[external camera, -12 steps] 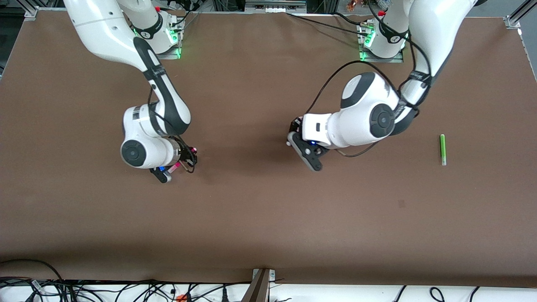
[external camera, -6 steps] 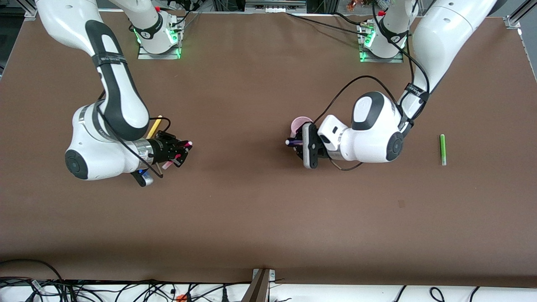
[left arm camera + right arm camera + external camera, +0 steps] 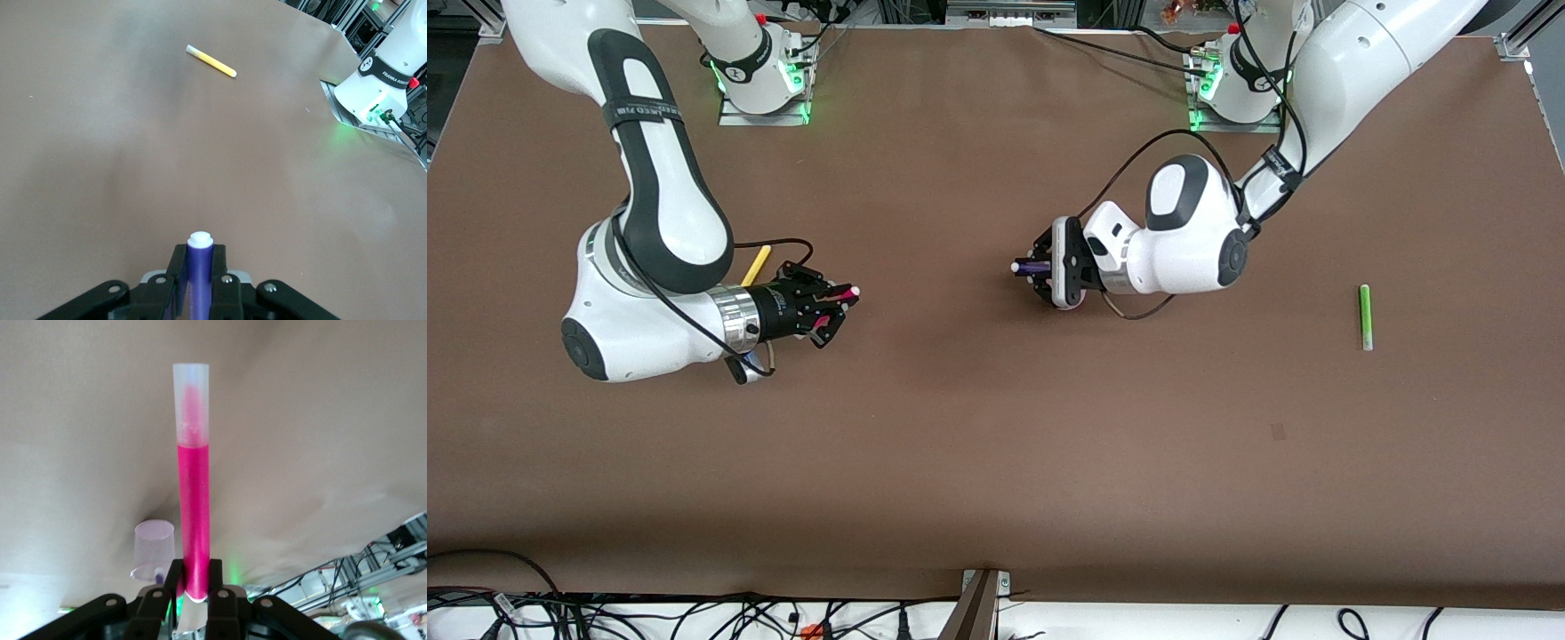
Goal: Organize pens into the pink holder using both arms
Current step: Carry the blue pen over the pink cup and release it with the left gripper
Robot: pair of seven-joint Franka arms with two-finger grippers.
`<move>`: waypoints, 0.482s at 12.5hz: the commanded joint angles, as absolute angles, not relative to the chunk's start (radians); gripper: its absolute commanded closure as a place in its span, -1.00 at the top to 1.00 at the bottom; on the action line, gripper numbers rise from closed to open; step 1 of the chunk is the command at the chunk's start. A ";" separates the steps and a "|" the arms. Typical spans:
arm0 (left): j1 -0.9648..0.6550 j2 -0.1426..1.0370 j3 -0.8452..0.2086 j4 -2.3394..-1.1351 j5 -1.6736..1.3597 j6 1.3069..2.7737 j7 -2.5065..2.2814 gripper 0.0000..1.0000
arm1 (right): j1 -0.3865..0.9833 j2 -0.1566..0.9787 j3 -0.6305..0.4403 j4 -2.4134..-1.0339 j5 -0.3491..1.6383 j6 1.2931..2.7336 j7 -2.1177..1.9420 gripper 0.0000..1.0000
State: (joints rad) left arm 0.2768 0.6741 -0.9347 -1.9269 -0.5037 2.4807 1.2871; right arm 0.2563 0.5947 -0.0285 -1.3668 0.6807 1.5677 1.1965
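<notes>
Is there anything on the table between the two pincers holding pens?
Nothing: the front view shows bare brown tabletop between the right pincer and the left pincer.

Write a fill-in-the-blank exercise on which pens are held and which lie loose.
1. The right end effector is shut on the ____ pen.
2. The left end effector is shut on the dark ____ pen.
3. The lime green pen lies on the ____, toward the left arm's end.
Missing words: magenta; purple; table

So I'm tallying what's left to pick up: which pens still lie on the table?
The yellow pen near the right arm, and the lime green pen at the left arm's end; magenta and purple are each gripped in a pincer.
</notes>
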 commanded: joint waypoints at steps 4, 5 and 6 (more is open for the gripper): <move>0.478 0.583 -1.102 -2.005 -0.540 2.435 1.329 1.00 | 0.270 0.610 -0.028 -1.324 0.775 1.558 1.290 -1.00; 0.538 0.551 -1.133 -1.994 -0.532 2.308 1.260 1.00 | 0.271 0.612 -0.026 -1.325 0.775 1.577 1.298 -1.00; 0.592 0.505 -1.144 -1.950 -0.523 2.143 1.185 1.00 | 0.275 0.612 -0.025 -1.325 0.776 1.600 1.324 -1.00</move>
